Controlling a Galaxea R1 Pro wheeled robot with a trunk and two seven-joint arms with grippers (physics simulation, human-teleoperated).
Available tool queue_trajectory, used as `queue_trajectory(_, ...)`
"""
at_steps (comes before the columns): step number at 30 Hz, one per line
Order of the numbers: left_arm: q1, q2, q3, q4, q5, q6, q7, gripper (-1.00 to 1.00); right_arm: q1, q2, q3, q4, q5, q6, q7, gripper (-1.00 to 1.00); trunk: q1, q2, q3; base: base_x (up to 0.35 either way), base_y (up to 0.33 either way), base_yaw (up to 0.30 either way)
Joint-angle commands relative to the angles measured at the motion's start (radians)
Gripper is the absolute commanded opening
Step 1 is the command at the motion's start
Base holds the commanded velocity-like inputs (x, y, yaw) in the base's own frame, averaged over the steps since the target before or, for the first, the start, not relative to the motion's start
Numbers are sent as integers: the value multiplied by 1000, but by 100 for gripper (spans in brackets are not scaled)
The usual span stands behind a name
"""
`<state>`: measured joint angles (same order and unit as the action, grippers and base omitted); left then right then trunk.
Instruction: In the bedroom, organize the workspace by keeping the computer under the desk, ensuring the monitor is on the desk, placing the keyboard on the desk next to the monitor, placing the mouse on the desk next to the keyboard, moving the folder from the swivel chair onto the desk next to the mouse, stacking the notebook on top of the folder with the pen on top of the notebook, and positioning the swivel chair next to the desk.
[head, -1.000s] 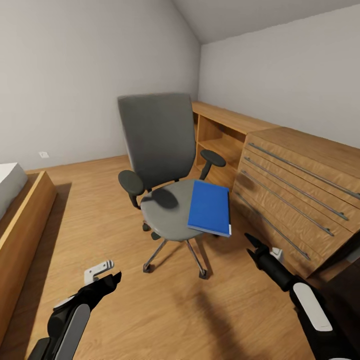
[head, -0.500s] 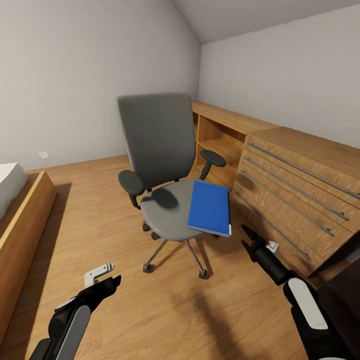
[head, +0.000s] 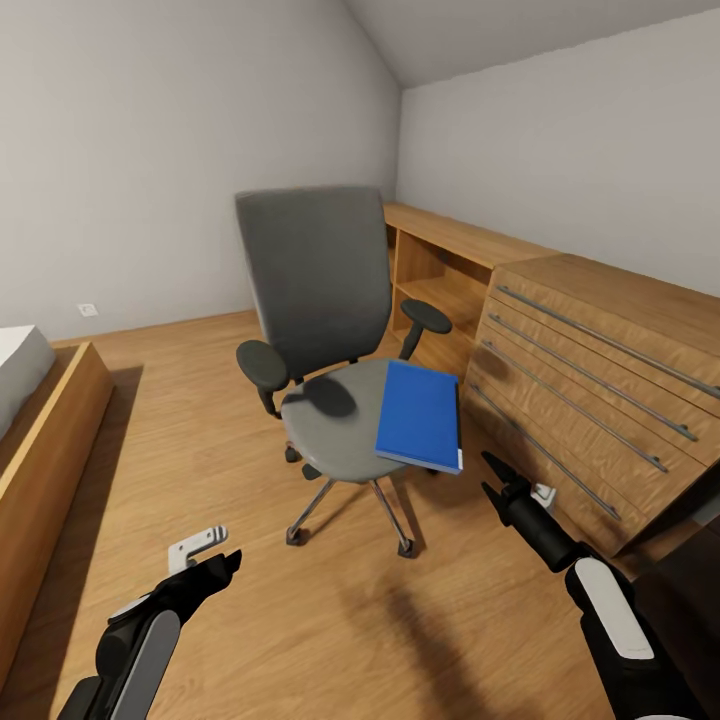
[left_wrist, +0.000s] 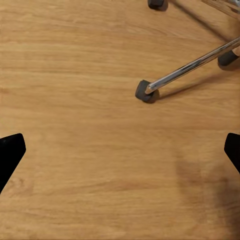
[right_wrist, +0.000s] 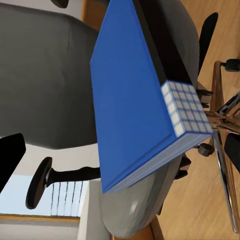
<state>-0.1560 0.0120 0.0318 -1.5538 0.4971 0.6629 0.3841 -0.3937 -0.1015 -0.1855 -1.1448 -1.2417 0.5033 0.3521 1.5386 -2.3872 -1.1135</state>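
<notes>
Folder: the blue folder (head: 420, 415) lies flat on the seat of the swivel chair (head: 315, 290), on the seat's right half, its near corner jutting out past the seat's front edge; the right wrist view shows it close up (right_wrist: 135, 95), with a white-gridded label on its spine end.
Swivel chair: stands upright on the wood floor (head: 200, 420), grey back facing the camera's side of the room, black armrests on either side of the folder, chrome legs spread beneath it.
Right gripper: the right gripper (head: 490, 474) hangs in the air just beside the chair's front right, near the folder's jutting corner but apart from it; its fingers (right_wrist: 10, 155) stand wide apart at the edges of the wrist picture, with nothing between them.
Left gripper: the left gripper (head: 232, 558) hovers low over the floor, in front of the chair and to its left, well apart from the folder; its fingers (left_wrist: 10, 152) are spread wide and hold nothing, and a chrome chair leg with its caster (left_wrist: 146, 91) lies ahead of them.
Drawer cabinet: a light wooden drawer cabinet (head: 600, 380) stands just right of the chair, joined to an open wooden shelf unit (head: 440, 270) behind the chair's right armrest.
Bed: a wooden bed frame (head: 45, 440) stands well to the chair's left.
</notes>
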Motion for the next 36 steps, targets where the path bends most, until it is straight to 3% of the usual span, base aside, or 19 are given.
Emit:
queue_trajectory(1, -1, 0, 0, -1, 11, 3, 9, 100, -1, 0, -2, 0, -5, 7, 1, 100, 0, 0, -1, 0, 0, 0)
queue_trajectory(30, -1, 3, 3, -6, 11, 3, 8, 100, -1, -1, -9, 39, -7, 2, -2, 100, 0, 0, -1, 25, 1, 0)
queue_trajectory(36, -1, 6, 4, -7, 11, 3, 7, 100, -1, -1, -7, 39, -7, 1, -3, 100, 0, 0, -1, 177, 70, 0)
